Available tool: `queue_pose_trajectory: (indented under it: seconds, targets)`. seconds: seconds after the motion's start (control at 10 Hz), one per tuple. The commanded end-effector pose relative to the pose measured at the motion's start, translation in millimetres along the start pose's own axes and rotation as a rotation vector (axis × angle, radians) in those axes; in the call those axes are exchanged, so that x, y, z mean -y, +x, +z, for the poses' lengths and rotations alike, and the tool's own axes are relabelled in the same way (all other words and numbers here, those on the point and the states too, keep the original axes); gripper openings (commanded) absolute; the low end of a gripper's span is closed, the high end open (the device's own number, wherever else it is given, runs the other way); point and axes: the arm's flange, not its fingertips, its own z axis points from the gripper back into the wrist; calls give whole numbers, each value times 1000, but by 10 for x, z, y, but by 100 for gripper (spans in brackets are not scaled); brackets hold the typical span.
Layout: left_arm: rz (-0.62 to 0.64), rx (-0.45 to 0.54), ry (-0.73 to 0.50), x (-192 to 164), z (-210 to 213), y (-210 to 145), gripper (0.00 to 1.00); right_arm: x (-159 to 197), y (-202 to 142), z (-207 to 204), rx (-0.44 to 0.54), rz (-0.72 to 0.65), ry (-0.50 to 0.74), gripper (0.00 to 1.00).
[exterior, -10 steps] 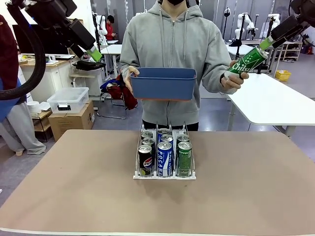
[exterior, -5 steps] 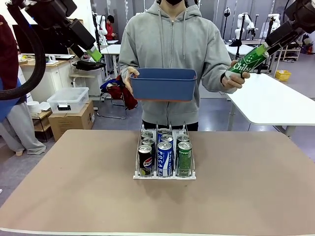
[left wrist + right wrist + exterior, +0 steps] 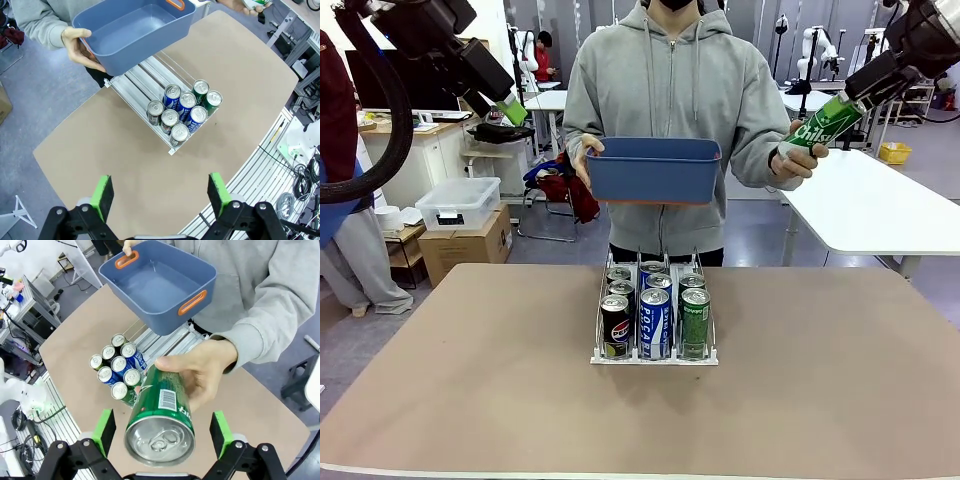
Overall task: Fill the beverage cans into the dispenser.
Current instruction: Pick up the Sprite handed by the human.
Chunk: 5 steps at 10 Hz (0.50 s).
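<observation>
You are looking at a robotics lab or test hall. Behind the brown table (image 3: 470, 380) the room opens onto a grey floor (image 3: 760, 230) with several white tables (image 3: 870, 205) set about it. A cardboard box (image 3: 460, 245) and a clear plastic storage bin (image 3: 458, 203) sit at the left, and a yellow crate (image 3: 894, 152) stands far back. Loose cables (image 3: 300, 195) trail over the floor beside an aluminium frame (image 3: 265, 155).

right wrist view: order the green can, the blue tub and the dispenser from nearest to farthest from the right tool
1. Green can: between the open pads of the right tool, held up by the person's hand.
2. Blue tub: beyond the can, held in the air.
3. Dispenser: farthest, down on the table under the tub.
</observation>
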Motion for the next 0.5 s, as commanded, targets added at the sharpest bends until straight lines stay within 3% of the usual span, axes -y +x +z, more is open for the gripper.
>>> queue_pose_trajectory:
  seconds: [0.0,0.3,0.4]
  targets:
    - [-1,4,-13,-12,4,-6,100,45,22,-32,8,-3,43,100]
    - [-1,4,-13,-12,4,-6,100,62,51,-82,-3,6,73,100]
    - [-1,4,-13,-12,4,-6,100,39,3,-78,3,-17,21,100]
